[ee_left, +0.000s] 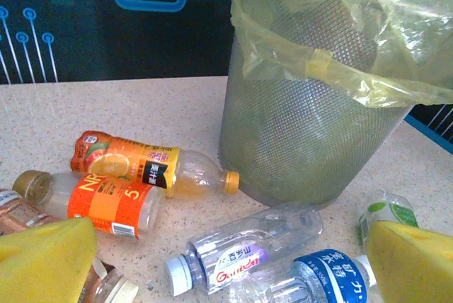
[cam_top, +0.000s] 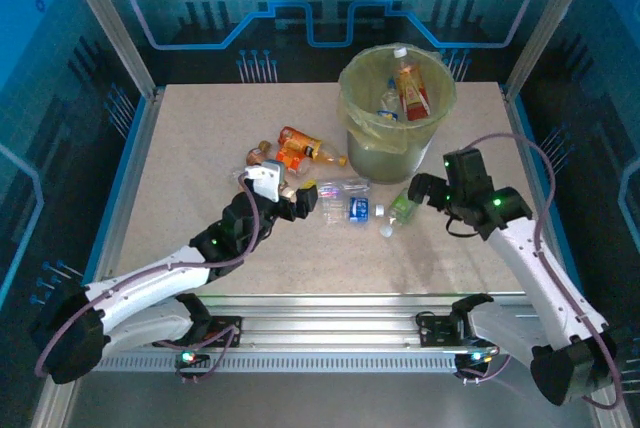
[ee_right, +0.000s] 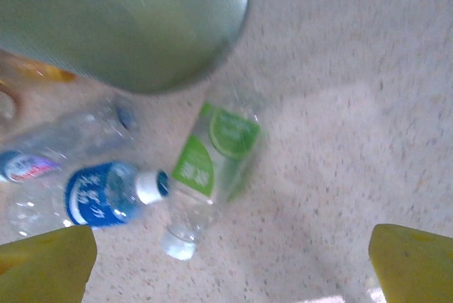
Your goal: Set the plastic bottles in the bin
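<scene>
The bin [cam_top: 397, 118], lined with a yellow-green bag, stands at the back right with a red-labelled bottle [cam_top: 410, 90] and others inside. On the table in front of it lie plastic bottles: an orange juice one [ee_left: 141, 168], an orange-labelled one [ee_left: 95, 202], a clear one [ee_left: 248, 245], a blue-labelled one [ee_left: 322, 278] and a green-labelled one [ee_right: 216, 153]. My left gripper [cam_top: 303, 198] [ee_left: 230, 267] is open just short of the clear bottles. My right gripper [cam_top: 420, 188] [ee_right: 230, 267] hovers open beside the green-labelled bottle, holding nothing.
A brown bottle [ee_left: 14, 211] lies at the far left of the cluster. The bin's mesh wall [ee_right: 120, 20] is close behind the bottles. Blue enclosure walls [cam_top: 100, 68] surround the table, and bare tabletop [cam_top: 190, 148] lies to the left.
</scene>
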`<state>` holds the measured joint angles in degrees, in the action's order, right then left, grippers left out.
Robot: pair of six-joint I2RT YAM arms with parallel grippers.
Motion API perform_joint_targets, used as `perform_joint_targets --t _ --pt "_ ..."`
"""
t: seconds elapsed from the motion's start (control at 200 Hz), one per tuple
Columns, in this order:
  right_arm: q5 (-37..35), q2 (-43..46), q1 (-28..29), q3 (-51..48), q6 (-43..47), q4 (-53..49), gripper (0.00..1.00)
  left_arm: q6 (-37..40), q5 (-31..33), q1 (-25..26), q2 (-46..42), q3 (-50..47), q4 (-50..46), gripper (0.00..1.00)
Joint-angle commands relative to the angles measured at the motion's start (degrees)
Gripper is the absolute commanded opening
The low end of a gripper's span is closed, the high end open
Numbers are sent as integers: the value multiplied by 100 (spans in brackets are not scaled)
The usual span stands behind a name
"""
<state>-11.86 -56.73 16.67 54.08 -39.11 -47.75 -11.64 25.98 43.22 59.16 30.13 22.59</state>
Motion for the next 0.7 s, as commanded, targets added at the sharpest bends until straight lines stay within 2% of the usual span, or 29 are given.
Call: perform_joint_targets --t 0.0,0.31,0.695 --pt "395 60 -59 -464 -548 483 100 -381 152 -93 87 151 148 99" --pt "650 -841 -59 -799 -632 1178 100 -1009 166 -388 72 125 -292 99" --pt "589 -1990 -26 -631 -613 1892 95 -1188 136 -562 -96 -73 -384 99"
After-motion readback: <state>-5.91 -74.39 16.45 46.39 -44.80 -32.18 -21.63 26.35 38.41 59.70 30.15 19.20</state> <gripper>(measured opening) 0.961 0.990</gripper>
